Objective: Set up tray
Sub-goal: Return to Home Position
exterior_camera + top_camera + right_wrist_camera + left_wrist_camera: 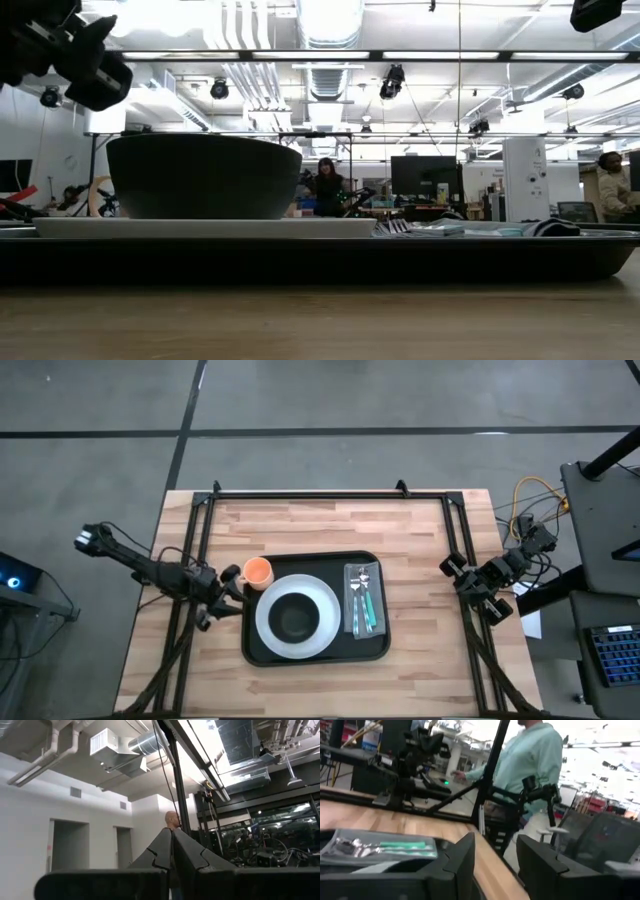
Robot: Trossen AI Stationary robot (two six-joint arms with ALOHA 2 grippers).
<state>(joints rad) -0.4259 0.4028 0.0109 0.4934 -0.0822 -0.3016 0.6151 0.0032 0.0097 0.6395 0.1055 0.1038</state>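
Homing looks like the step in hand, with the setting apparently finished. At left of centre in the overhead frame the left gripper [230,588] hovers just off the tray's left edge. Its wrist camera shows the fingers partly open with nothing between them. Just beside it sits the orange cup [258,570], at the tray's upper-left corner. Whether the cup stands inside the rim or on it, I cannot tell.

Centre frame: the tray [320,562] lies on the wooden table [420,530], carrying the white plate [325,605] with the dark bowl [295,618] on it. To the right, inside the tray, lies the grey napkin [379,595] with the cutlery [362,605] laid on top.

Far right, the right arm sits at the table's edge, well apart from the tray. The right gripper [171,834] points up at the ceiling, its fingers pressed together on nothing.

My read: the left arm needs to lift and fold back leftward, keeping clear of the cup. The right arm already looks parked.

Hard to make out: from table height the cutlery is a low jumble behind the rim. The left wrist camera's own fingers cut off most of the tray, and the right wrist camera sees no table at all.
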